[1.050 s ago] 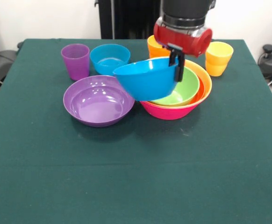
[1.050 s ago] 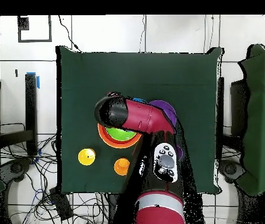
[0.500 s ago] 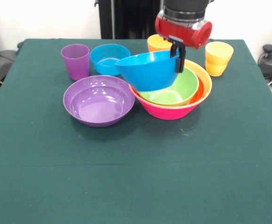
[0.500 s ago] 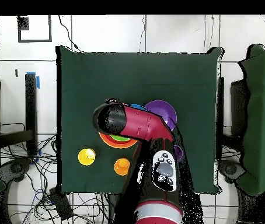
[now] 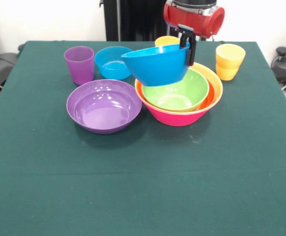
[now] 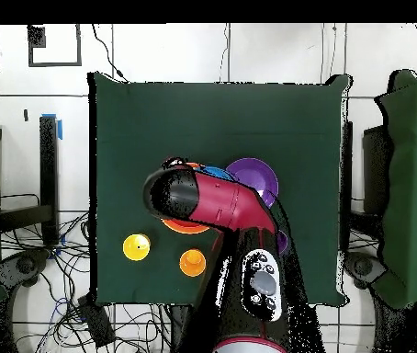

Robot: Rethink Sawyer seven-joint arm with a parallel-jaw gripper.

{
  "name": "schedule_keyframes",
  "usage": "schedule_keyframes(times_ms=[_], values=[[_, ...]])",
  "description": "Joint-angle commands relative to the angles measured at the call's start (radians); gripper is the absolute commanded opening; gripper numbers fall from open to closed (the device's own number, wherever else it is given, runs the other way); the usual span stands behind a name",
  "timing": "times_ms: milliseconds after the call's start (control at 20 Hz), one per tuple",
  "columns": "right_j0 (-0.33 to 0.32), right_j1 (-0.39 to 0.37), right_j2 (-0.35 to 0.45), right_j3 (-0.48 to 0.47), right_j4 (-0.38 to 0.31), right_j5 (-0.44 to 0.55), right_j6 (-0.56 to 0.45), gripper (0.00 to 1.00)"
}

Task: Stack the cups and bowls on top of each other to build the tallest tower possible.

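My gripper (image 5: 186, 55) is shut on the right rim of the large blue bowl (image 5: 157, 67), holding it in the air, nearly level, over the left side of the tower. The tower is a green bowl (image 5: 180, 93) nested in an orange bowl (image 5: 216, 91) inside the big pink bowl (image 5: 178, 118). To its left a purple bowl (image 5: 103, 105) sits on the table (image 5: 143, 187). Behind that stand a small blue bowl (image 5: 113, 62) and a purple cup (image 5: 79, 64). The yellow cup (image 5: 230, 61) stands at the right; an orange cup (image 5: 165, 41) peeks out behind the held bowl. In the overhead view the arm (image 6: 212, 198) hides the tower.
The overhead view shows the yellow cup (image 6: 137, 246) and the orange cup (image 6: 192, 263) near the table's lower edge, and the purple bowl (image 6: 253, 173) beside the arm. Cables and frames lie round the table.
The gripper has risen with the blue bowl, which keeps about the same slight tilt and is now higher above the tower.
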Motion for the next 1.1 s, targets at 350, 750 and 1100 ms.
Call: schedule_keyframes(times_ms=[350,750,1100], values=[[-0.016,0.052,0.086,0.042,0.018,-0.001,0.096,0.00],[-0.001,0.041,0.100,0.054,0.034,-0.003,0.115,0.00],[0.049,0.057,0.097,0.035,0.061,-0.006,0.161,0.00]])
